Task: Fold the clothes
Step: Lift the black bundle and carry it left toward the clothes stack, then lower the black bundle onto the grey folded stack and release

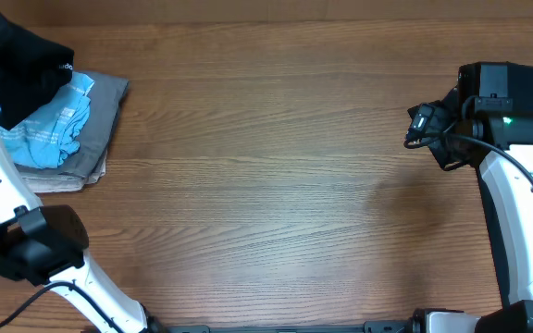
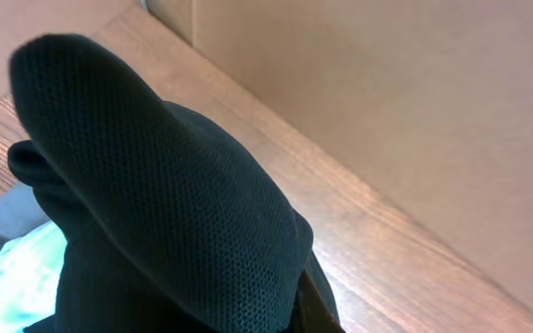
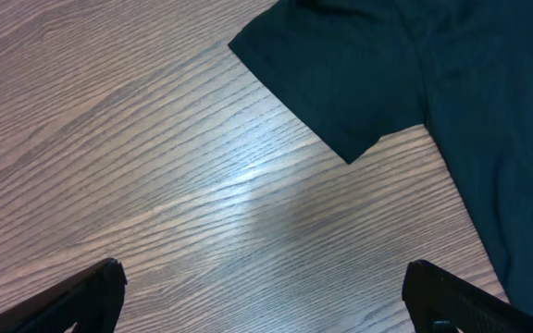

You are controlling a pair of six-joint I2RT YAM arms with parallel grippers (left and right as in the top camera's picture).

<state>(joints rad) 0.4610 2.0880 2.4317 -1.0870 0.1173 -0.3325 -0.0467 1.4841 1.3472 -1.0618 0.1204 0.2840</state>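
A brown wood-grain table (image 1: 276, 166) is spanning the whole overhead view, its grain running lengthwise from left to right in long, faintly wavy bands. In the left wrist view a plain beige panel (image 2: 415, 111) is standing upright along the table's edge, meeting the wood in a straight line that is slanting down to the right. Soft light is falling on the surface, laying a pale sheen (image 3: 248, 180) across the grain in the right wrist view and brightening the strip just beside the panel.
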